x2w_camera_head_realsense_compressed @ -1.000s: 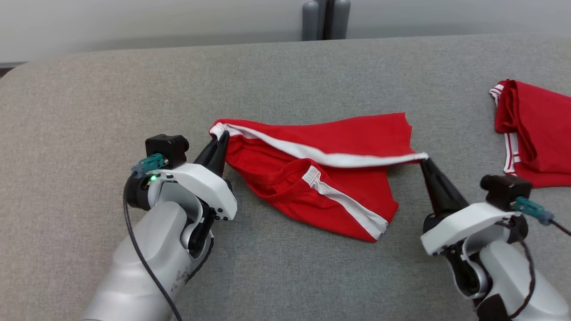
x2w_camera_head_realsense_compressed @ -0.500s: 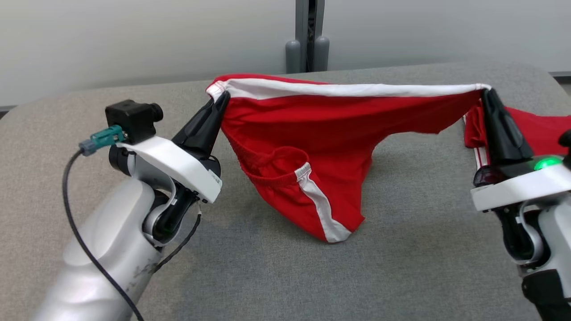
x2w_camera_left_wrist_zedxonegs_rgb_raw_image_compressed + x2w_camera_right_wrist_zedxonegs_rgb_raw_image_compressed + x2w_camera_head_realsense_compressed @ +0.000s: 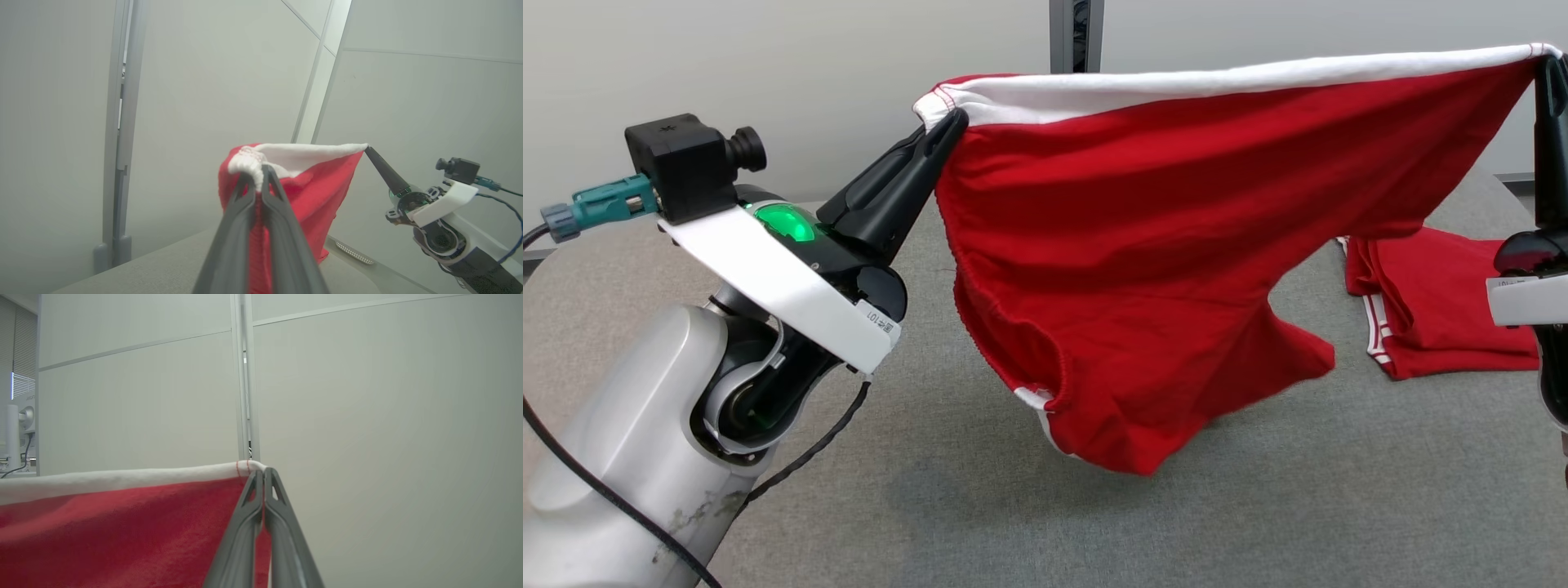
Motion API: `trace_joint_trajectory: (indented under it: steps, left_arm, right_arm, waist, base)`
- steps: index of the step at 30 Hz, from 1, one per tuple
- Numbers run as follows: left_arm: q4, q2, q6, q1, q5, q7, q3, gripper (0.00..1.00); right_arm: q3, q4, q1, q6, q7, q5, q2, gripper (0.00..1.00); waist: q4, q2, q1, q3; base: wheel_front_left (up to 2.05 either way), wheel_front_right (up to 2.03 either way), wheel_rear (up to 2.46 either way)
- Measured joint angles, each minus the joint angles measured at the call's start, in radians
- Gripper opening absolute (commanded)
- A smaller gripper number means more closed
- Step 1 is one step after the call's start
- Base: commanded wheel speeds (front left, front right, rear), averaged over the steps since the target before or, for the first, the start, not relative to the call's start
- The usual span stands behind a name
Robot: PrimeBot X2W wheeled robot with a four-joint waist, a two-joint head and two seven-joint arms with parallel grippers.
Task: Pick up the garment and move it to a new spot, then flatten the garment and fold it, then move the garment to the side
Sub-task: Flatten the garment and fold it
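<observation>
1. At the upper left of my head view, my left claw (image 3: 953, 122) is pinched shut on the garment (image 3: 1160, 245), both dark fingers clamped on one end of its white band (image 3: 1217, 82).
2. Seen along that wrist, the band's corner bunches just above my fingertips, and red cloth runs down between the two fingers.
3. My right claw (image 3: 1547, 65), at the far right edge, is pinched shut too. It grips the other end of the same band, with its fingers slanting upward.
4. Between my two claws the band runs taut and nearly level, a little higher on the right.
5. Below the band the garment hangs in the air as a red sheet.
6. Its lowest fold sags nearer my left claw, beside a bit of white trim (image 3: 1037, 400). The fold looks clear of the table (image 3: 931, 506) and throws a shadow on the grey top.
7. Toward my right claw the bottom edge climbs steeply, so that side of the sheet is much shorter.
8. On the right side of the table, behind the hanging cloth, a second red piece (image 3: 1437, 318) with white stripes lies folded, apart from the garment.
9. Beyond the table stands a pale wall (image 3: 768, 65) with a grey post (image 3: 1076, 33) in it.
</observation>
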Motion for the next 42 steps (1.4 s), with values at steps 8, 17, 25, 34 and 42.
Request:
trace_joint_trajectory:
  steps: [8, 17, 25, 34, 42]
  left_arm:
    - [0.115, -0.020, 0.000, -0.198, 0.094, -0.001, -0.077, 0.00]
    - [0.418, -0.016, -0.001, -0.698, 0.311, -0.249, -0.295, 0.00]
    - [0.578, 0.006, -0.001, -1.042, 0.482, -0.336, -0.417, 0.00]
    - [0.380, 0.056, -0.001, -0.971, 0.570, -0.339, -0.411, 0.00]
    - [0.163, 0.111, -0.001, -0.721, 0.570, -0.340, -0.389, 0.00]
  right_arm:
    - [0.105, 0.144, -0.185, 0.000, 0.000, 0.001, -0.005, 0.00]
    - [0.214, 0.405, -0.694, 0.000, 0.000, 0.009, 0.061, 0.00]
    - [0.124, 0.436, -0.956, 0.000, 0.000, -0.065, 0.101, 0.00]
    - [0.205, 0.361, -0.889, 0.000, -0.001, -0.066, 0.079, 0.00]
    - [0.180, 0.224, -0.646, 0.000, -0.001, -0.027, -0.016, 0.00]
  waist:
    - [-0.006, 0.0000, 0.0000, 0.065]
    - [-0.025, 0.0000, 0.0000, 0.257]
    - [-0.047, 0.0000, 0.0000, 0.463]
    - [-0.059, -0.0001, 0.0001, 0.690]
    - [-0.039, 0.0000, 0.0001, 0.678]
  base:
    - [0.00, 0.00, 0.00]
    - [0.00, 0.00, 0.00]
    - [0.00, 0.00, 0.00]
    - [0.00, 0.00, 0.00]
    - [0.00, 0.00, 0.00]
